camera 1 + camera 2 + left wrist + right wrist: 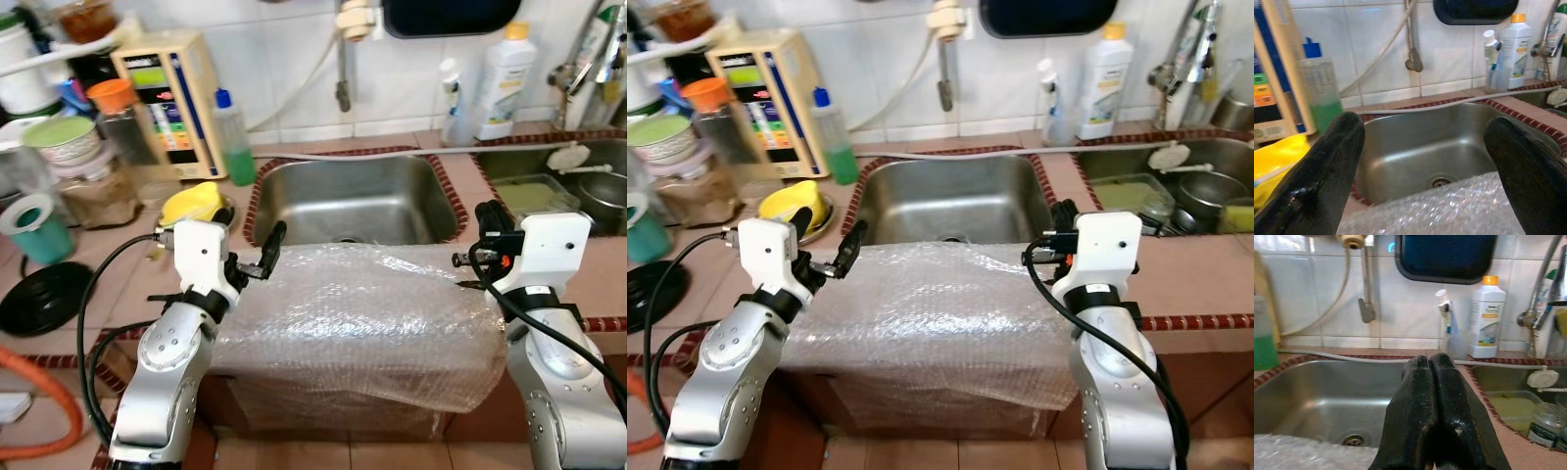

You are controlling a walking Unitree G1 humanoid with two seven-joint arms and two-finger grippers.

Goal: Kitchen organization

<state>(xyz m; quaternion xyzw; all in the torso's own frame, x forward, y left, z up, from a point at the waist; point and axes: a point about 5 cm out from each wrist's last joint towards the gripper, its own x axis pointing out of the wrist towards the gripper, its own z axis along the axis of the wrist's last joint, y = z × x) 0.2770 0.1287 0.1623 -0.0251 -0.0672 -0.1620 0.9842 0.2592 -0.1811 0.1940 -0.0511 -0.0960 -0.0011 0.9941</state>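
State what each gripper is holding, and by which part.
Nothing is held. The left gripper hovers open over the bubble wrap at the sink's front edge; the right gripper has its jaws pressed together on nothing.

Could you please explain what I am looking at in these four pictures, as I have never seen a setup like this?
This is a humanoid robot with two silver arms, each ending in two long black fingers. The two wide pictures come from the stereo camera on its head, looking down at a kitchen counter. The other two come from cameras on its wrists, looking along the fingers. Before it lies a sheet of clear bubble wrap draped over the counter's front edge, with an empty stainless steel sink behind. The left gripper is open at the wrap's left end; the right gripper is shut, at its right end. Neither holds anything. A green-filled plastic bottle stands left of the sink.
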